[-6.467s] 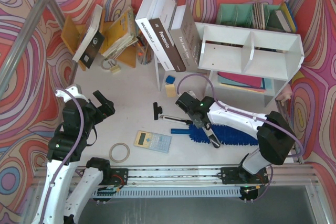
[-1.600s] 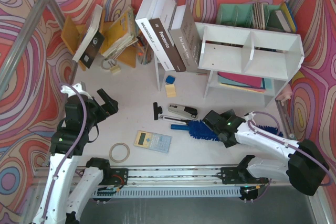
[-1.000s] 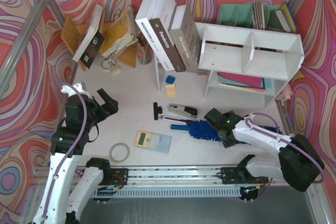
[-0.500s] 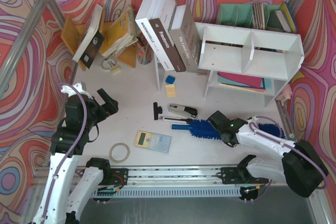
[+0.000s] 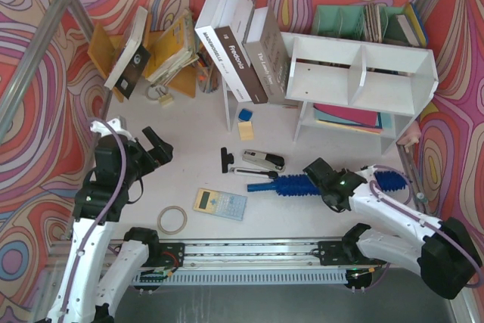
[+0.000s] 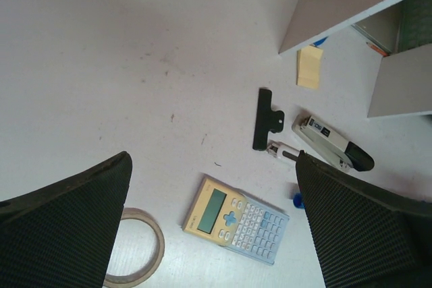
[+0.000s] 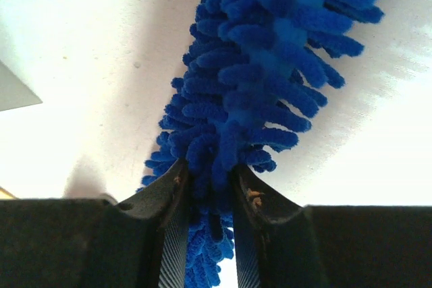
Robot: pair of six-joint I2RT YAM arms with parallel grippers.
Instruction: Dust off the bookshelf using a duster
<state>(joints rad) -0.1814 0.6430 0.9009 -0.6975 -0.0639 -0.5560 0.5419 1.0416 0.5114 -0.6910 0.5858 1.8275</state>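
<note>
Right wrist view — the right gripper (image 7: 208, 190) is clenched on the brush head of the fluffy royal-blue microfibre duster (image 7: 270, 65) — the left gripper (image 6: 211, 224) hangs spread wide.

Overhead: bright and even, lit from above, sharp throughout; soft, short shadows lay under the bookshelf (image 5: 361, 73).
Left wrist: dimmer, the table (image 6: 121, 52) looked grey and darkened toward the top; the left fingers (image 6: 61, 227) were dark, their mesh texture crisp.
Right wrist: the table was washed out to white glare on the right; a soft grey shadow lay left of the duster (image 7: 270, 85); the right fingers (image 7: 172, 234) were nearly black and slightly blurred.
</note>
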